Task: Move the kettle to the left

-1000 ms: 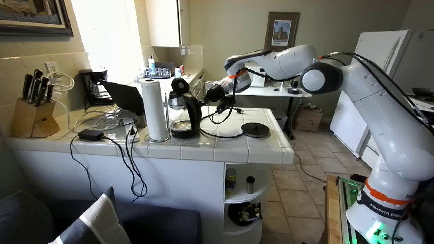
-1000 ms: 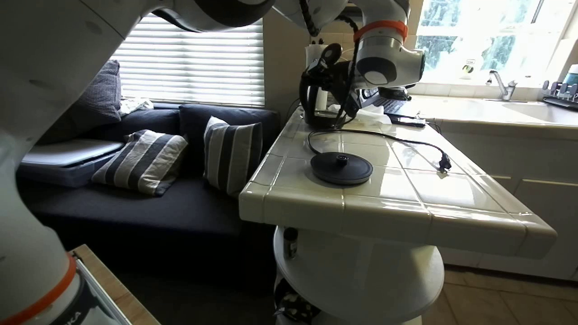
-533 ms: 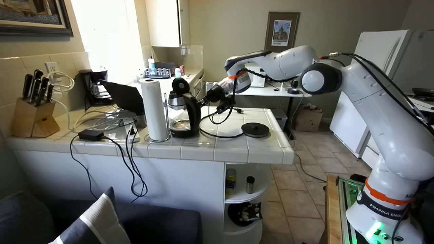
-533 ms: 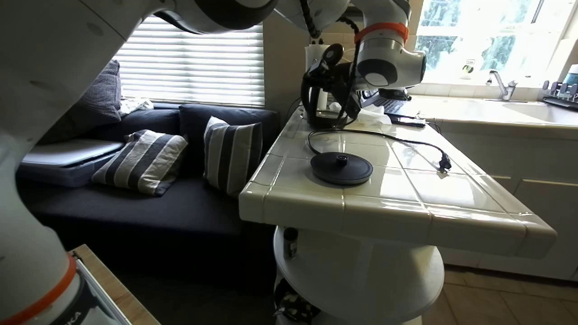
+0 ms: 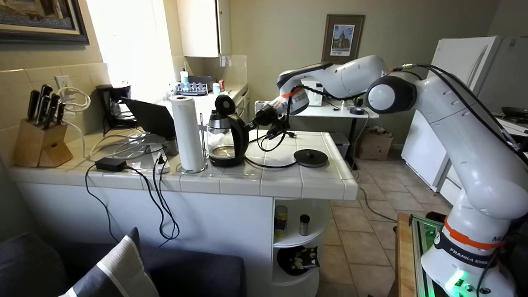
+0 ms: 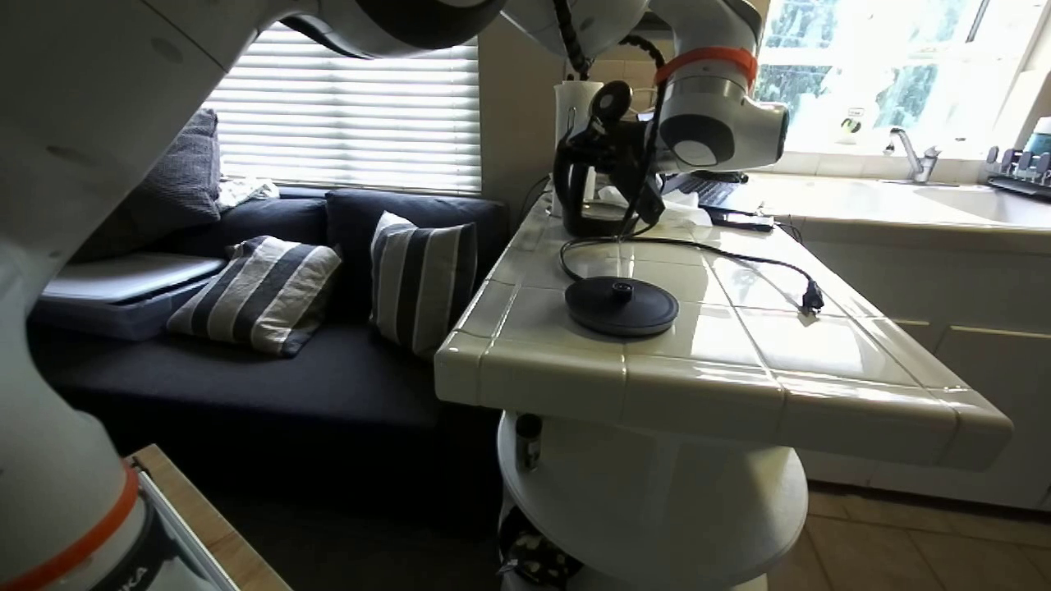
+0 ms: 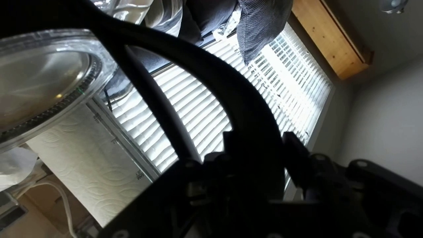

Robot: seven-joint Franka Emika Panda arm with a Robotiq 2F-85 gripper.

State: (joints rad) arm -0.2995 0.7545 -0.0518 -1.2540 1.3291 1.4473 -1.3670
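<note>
In an exterior view, the kettle (image 5: 234,138) appears upright, lid (image 5: 225,104) raised, over the tiled counter (image 5: 284,177), just beside the paper towel roll (image 5: 188,134) and well apart from the flat black disc (image 5: 310,158). If left is read as this view shows it, we judge the carry largely done; setting the kettle to rest, letting go and backing off seem to remain. We note the arm (image 5: 350,78) extended from the right, its forearm roughly level and the gripper (image 5: 248,126) sloping down to the handle (image 5: 244,136). In an exterior view, the wrist (image 6: 722,127) hangs above the far part of the counter, with the kettle beyond the disc; whether the kettle's base bears on the counter we cannot tell. In the wrist view, the dark fingers (image 7: 295,150) flank the handle closely, no gap being plain, and we take the kettle to be gripped between them, so release, in our judgement, is a step not yet done.
</note>
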